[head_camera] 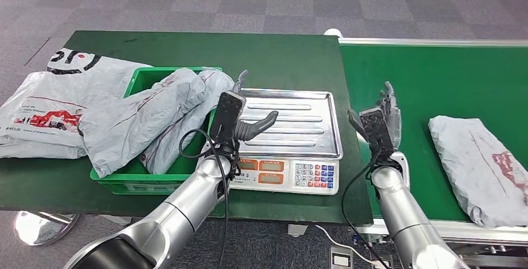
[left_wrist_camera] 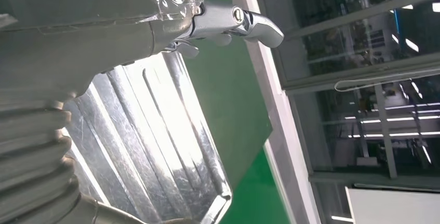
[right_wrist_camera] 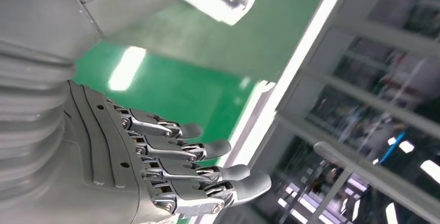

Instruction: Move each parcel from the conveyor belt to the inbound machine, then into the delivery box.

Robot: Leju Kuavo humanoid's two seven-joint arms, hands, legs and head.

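Hovering empty: left robot hand (head_camera: 240, 116) over scale (head_camera: 311, 126) | right robot hand (right_wrist_camera: 171, 167) spread

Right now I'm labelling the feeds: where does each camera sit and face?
Head view: high, looking down at scale, green bin, conveyor belt; both arms show.
Left wrist view: behind left hand, over the scale; shared with head.
Right wrist view: behind right hand, over the belt.
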